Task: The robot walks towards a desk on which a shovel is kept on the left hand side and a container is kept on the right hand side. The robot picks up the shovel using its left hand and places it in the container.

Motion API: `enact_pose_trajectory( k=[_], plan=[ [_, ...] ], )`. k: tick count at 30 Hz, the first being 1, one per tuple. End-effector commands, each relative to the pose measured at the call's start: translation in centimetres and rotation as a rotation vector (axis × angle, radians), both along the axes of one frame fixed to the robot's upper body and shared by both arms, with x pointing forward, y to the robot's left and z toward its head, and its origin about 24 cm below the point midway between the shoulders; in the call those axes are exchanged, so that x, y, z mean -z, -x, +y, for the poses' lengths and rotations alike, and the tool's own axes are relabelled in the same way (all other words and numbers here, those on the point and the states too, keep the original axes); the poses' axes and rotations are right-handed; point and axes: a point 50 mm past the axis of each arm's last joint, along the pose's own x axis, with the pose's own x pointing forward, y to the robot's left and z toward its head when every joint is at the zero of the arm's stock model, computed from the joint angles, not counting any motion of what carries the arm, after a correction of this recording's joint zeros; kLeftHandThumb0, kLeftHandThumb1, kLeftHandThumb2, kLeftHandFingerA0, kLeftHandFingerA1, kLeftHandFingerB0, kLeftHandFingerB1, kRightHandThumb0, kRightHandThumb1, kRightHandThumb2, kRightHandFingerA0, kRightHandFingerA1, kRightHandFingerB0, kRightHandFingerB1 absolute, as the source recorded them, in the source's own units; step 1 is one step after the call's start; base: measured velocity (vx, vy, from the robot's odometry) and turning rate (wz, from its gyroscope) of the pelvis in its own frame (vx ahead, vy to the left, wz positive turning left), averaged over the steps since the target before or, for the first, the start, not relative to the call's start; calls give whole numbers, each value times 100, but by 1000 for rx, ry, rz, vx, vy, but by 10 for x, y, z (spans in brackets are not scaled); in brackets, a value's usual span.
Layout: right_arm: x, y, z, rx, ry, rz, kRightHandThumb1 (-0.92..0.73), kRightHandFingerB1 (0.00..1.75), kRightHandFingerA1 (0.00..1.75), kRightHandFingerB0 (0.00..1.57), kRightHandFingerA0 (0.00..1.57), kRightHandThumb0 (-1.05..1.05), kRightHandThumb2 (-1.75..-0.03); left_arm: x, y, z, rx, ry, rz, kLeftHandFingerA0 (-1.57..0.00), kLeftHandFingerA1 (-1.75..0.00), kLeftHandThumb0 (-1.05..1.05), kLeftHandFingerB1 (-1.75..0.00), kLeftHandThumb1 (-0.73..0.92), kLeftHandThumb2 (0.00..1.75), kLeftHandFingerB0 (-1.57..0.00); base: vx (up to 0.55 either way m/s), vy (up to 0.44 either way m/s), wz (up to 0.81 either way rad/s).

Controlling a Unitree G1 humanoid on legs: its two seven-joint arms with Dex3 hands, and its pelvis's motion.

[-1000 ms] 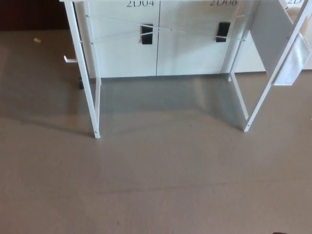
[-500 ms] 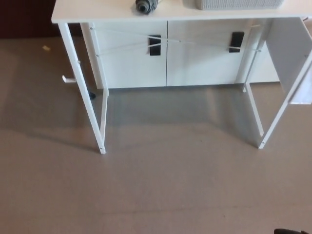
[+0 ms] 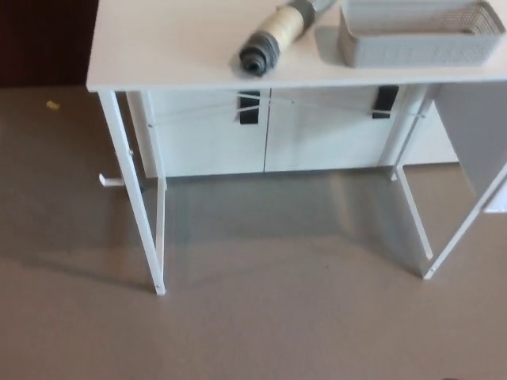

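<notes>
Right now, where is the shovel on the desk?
In the head view the shovel lies on the white desk near the top centre, its handle end pointing at the front edge, just left of the grey container.

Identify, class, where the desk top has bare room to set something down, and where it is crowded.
The desk is bare across its left part, from the left edge to the shovel handle. It is crowded on the right: the shovel lies beside the grey container, with only a narrow gap between them. Neither hand is in view.
</notes>
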Motion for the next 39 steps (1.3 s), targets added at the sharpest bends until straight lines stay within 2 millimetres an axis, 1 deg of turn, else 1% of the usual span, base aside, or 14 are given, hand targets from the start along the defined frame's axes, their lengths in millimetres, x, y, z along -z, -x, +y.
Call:
enact_pose_trajectory(
  k=[1,5,10,16,20,24,27,29,30,31,35,39],
  plan=[
    [-5,5,-8,6,16,-14,-61,49,59,41,59,8,-57,0,1,-2,18,-16,-12,-45,-36,-37,-32,60,58,-34,247,41,6],
    [-5,7,-8,-8,30,-6,-61,49,58,41,58,8,-57,2,4,-1,27,-30,-12,-47,-36,-38,-32,60,58,-35,217,-40,5],
    [-5,4,-7,-5,26,-9,-62,49,58,41,58,9,-57,1,2,-1,58,-60,-17,-47,-37,-38,-32,60,58,-34,339,-124,8],
    [-5,4,-8,-10,27,-19,-60,49,59,42,60,7,-57,2,1,-2,52,-64,-13,-47,-37,-37,-32,60,58,-35,248,-58,-5],
    [-6,4,-7,-10,21,-18,-62,49,58,41,58,7,-57,2,2,-3,59,-64,-14,-48,-37,-37,-32,60,58,-35,263,119,-19],
    [-6,3,-7,-2,16,-19,-62,50,60,42,59,9,-57,2,2,-6,88,-78,-30,-49,-38,-39,-32,62,59,-36,379,336,-24],
    [-5,4,-7,6,11,-14,-62,49,60,41,60,9,-57,1,1,-13,99,-62,-32,-49,-38,-37,-33,62,60,-37,246,164,5],
    [-5,4,-7,-7,20,-14,-62,48,58,41,59,7,-57,3,1,-18,105,-39,-34,-52,-37,-39,-32,60,59,-38,182,99,10],
    [-4,4,-6,6,8,-14,-62,49,59,41,59,8,-57,3,2,-22,106,-24,-34,-45,-48,-48,-43,49,75,-32,178,54,10],
    [-5,4,-6,6,6,-15,-62,49,60,41,60,8,-57,4,2,-26,112,-7,-38,-52,-38,-39,-33,59,58,-38,185,11,8],
    [-5,3,-6,-7,23,-15,-62,49,59,41,60,8,-57,5,2,-41,175,37,-33,-47,-37,-38,-31,63,59,-33,121,-46,4],
    [-6,1,-5,-10,28,-18,-62,48,58,41,61,9,-57,6,4,-57,210,55,-27,-51,-37,-37,-33,62,60,-37,229,-189,-2]
  ],
)
